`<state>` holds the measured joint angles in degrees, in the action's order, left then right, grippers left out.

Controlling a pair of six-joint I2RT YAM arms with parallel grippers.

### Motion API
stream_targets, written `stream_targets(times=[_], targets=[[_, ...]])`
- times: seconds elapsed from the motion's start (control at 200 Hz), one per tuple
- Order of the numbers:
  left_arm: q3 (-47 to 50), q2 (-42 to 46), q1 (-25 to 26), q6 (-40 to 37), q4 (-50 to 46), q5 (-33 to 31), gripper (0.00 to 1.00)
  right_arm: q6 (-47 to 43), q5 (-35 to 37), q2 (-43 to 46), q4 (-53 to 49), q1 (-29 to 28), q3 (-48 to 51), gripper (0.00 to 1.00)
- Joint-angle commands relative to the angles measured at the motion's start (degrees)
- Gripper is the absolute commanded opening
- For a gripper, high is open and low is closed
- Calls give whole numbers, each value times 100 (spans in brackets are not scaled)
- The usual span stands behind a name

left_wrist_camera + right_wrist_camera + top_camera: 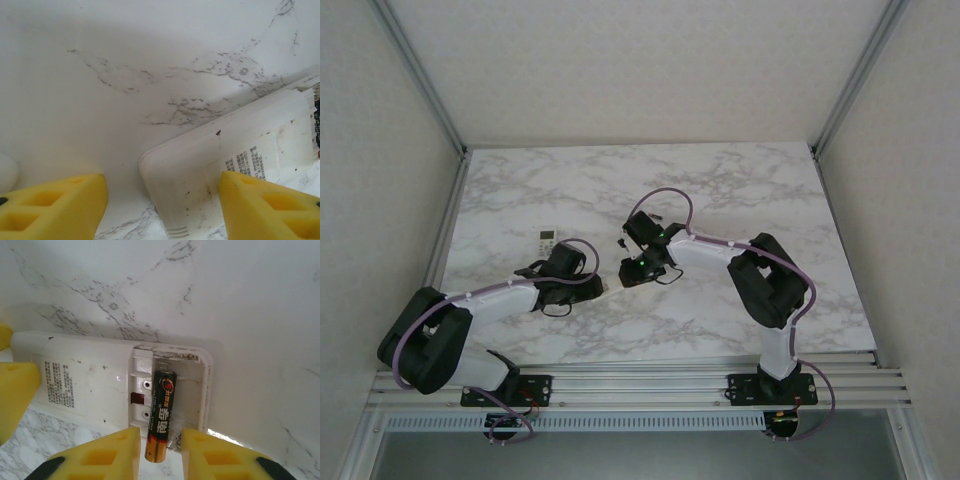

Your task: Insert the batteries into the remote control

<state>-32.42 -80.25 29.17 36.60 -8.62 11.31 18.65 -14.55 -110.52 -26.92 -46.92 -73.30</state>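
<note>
In the right wrist view, the right hand (159,455) has its yellow, ribbed foam fingers a narrow way apart. They flank the near end of a battery (161,415) with a thin gap on each side, so nothing is pinched. The battery is a slim black-and-gold cylinder with gold lettering. Its long axis runs near to far, with the plus-marked end nearest the fingers, jutting past the near rim of the open battery bay (192,390). The bay is at one end of a white plastic remote control (90,385), which lies face down with its long axis crosswise and has rounded corners and a printed label (60,382). The left hand (160,210) is wide open astride the remote's other end. Farther back, a second remote (548,238) lies on the glossy grey-veined marble counter (770,190).
</note>
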Motion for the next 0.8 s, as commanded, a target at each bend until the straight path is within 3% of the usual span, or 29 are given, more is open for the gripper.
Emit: stream_targets(times=[0.0, 0.235, 0.796], targets=[[88, -476, 100, -144, 439, 117, 62, -99, 125, 298, -165, -29, -52, 27], [35, -527, 124, -144, 438, 100, 62, -66, 73, 234, -96, 7, -47, 20], [17, -543, 132, -171, 430, 81, 62, 7, -158, -61, 29, 7, -105, 20]])
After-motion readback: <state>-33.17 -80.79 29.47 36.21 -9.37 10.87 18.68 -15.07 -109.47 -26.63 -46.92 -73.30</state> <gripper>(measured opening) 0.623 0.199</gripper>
